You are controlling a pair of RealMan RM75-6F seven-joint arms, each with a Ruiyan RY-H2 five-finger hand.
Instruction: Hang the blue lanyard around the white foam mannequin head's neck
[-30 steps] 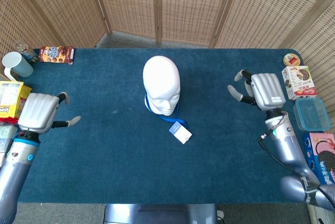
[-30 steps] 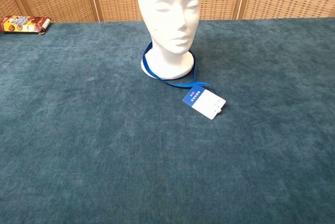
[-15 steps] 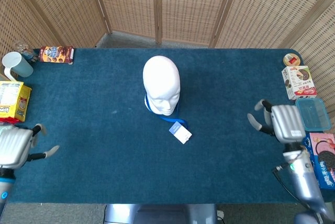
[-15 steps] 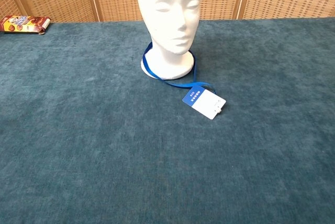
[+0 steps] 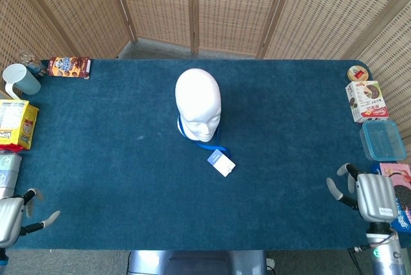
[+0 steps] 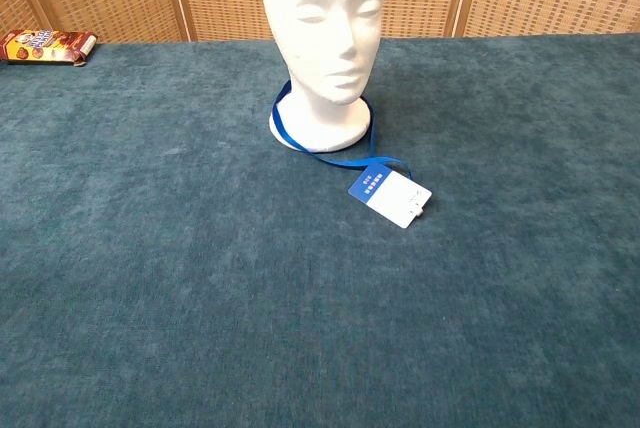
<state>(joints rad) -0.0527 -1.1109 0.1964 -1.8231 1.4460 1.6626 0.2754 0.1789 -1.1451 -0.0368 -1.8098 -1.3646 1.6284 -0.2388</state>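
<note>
Two empty, spread-fingered hands, left hand (image 5: 11, 218) and right hand (image 5: 371, 196), beside edge-lined snack boxes (image 5: 366, 101).

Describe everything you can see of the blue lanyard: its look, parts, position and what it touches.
The blue lanyard is a thin, flat ribbon of bright blue, looped around the base of the white foam mannequin head. Its loop lies low, resting on the teal cloth around the neck's foot. In front the two strands meet and run to a badge card, blue on one part and white on the rest, lying flat on the cloth. No hand touches it.
</note>
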